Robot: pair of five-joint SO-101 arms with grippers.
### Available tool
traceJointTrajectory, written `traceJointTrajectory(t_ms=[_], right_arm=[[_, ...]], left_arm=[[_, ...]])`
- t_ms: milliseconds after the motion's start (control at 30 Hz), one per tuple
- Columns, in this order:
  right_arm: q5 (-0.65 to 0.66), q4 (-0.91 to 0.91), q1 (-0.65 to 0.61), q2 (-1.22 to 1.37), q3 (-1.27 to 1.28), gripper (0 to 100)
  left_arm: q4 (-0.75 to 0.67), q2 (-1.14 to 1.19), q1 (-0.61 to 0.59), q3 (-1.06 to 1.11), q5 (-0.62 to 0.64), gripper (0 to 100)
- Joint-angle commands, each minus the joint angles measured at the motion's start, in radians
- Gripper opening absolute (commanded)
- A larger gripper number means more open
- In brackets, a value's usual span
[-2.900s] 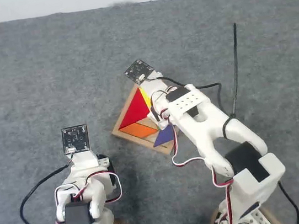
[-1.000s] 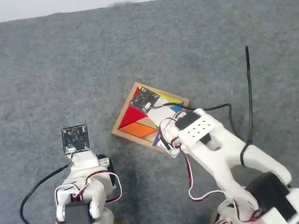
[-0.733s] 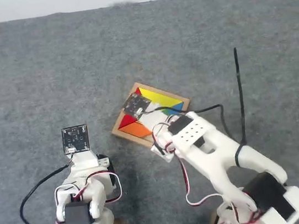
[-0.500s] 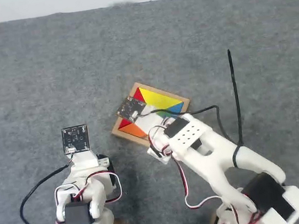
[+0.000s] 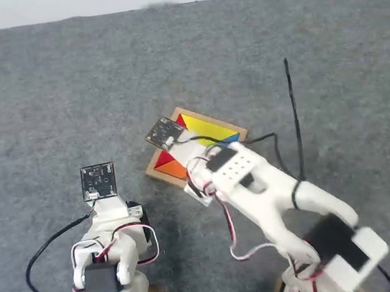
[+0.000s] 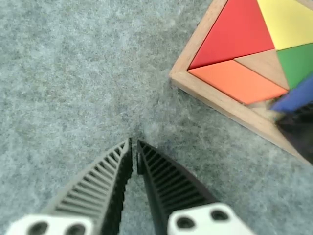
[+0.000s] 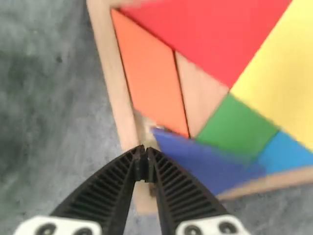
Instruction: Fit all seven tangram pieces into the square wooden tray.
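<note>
The square wooden tray [image 5: 178,110] lies mid-table, turned like a diamond. In it I see red [image 7: 210,34], orange [image 7: 149,78], yellow [image 7: 279,83], green [image 7: 239,127] and blue [image 7: 286,152] pieces around a bare wooden triangle [image 7: 198,93]. A purple piece [image 7: 205,159] lies askew, one edge up on the tray's near rim [image 7: 110,98]. My right gripper [image 7: 145,159] is shut with nothing in it, its tips over that rim beside the purple piece's corner. My left gripper [image 6: 134,143] is shut over bare carpet, short of the tray's corner [image 6: 178,81].
Grey carpet [image 5: 41,87] covers the table all around the tray. The right arm [image 5: 243,175] hangs over the tray's near half, its black cable [image 5: 293,110] standing up beside it. The left arm [image 5: 105,231] stays at the front left.
The right arm has drawn back from the tray's far corner and swung left along its near edge, uncovering the yellow triangle. The left arm has not moved.
</note>
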Motion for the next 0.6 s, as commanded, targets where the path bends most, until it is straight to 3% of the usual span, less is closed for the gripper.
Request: traceJointTrajectory(t_ms=[0,200,400,567], right_arm=[[-0.015,-0.01,-0.001,0.073,-0.129,1.2],[-0.018,-0.01,-0.004,0.025,-0.167,1.2],[-0.014,0.045,0.007,-0.222,-0.094,1.2],[-0.018,0.033,0.134,-0.39,-0.002,1.2]], left_arm=[[0.005,-0.02,-0.006,-0.013,-0.015,1],[0.005,-0.02,-0.006,-0.013,-0.015,1],[0.005,-0.02,-0.006,-0.013,-0.015,1],[0.005,-0.02,-0.006,-0.013,-0.015,1]])
